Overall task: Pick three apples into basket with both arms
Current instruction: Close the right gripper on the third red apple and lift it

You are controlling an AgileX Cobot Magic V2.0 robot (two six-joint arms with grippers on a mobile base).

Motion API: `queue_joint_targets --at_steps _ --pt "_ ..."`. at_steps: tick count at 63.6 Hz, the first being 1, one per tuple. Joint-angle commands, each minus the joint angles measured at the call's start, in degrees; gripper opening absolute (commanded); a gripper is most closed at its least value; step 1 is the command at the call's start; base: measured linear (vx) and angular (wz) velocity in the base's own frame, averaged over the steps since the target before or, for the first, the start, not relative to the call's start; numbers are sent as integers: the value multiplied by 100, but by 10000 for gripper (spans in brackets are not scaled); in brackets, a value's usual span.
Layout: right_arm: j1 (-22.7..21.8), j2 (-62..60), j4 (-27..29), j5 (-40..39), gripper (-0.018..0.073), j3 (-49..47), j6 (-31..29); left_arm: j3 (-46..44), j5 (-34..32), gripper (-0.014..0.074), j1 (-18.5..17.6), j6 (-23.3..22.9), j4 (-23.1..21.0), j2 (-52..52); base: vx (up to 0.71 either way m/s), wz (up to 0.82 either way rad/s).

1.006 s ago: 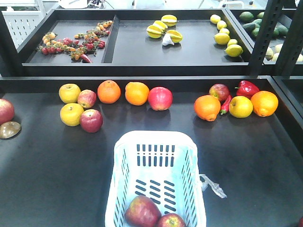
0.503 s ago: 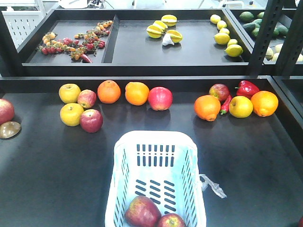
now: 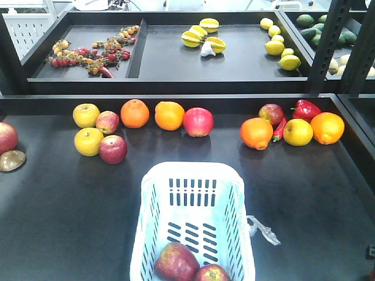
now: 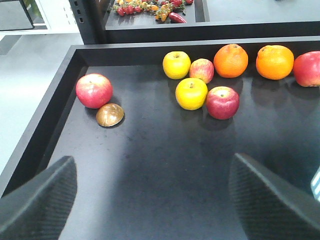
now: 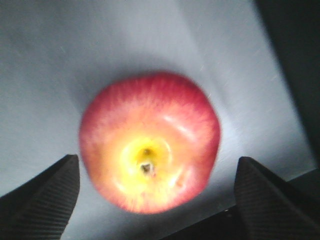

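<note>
Your dark surface [image 3: 70,205] carries the basket [image 3: 193,175] near its front edge. Behind it lie two yellow apples [image 3: 87,115] with two red apples [image 3: 113,149], then two oranges [image 3: 135,113] and a larger red apple [image 3: 198,122] (more fruit sits further right).
</note>
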Motion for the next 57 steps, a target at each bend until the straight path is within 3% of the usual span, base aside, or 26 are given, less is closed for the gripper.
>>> queue_joint_targets --at_steps 1,19,40,57 --pt "-42 97 -34 -176 594 -110 18 -127 -309 585 5 -37 123 19 0 0" --pt "-42 292 2 -384 575 -110 176 -127 -309 585 5 -37 123 19 0 0" --pt "-42 217 10 -337 319 -110 435 -127 -309 585 5 -37 123 19 0 0" --pt "119 -738 77 -380 277 -110 441 -127 -309 585 5 -37 123 19 0 0"
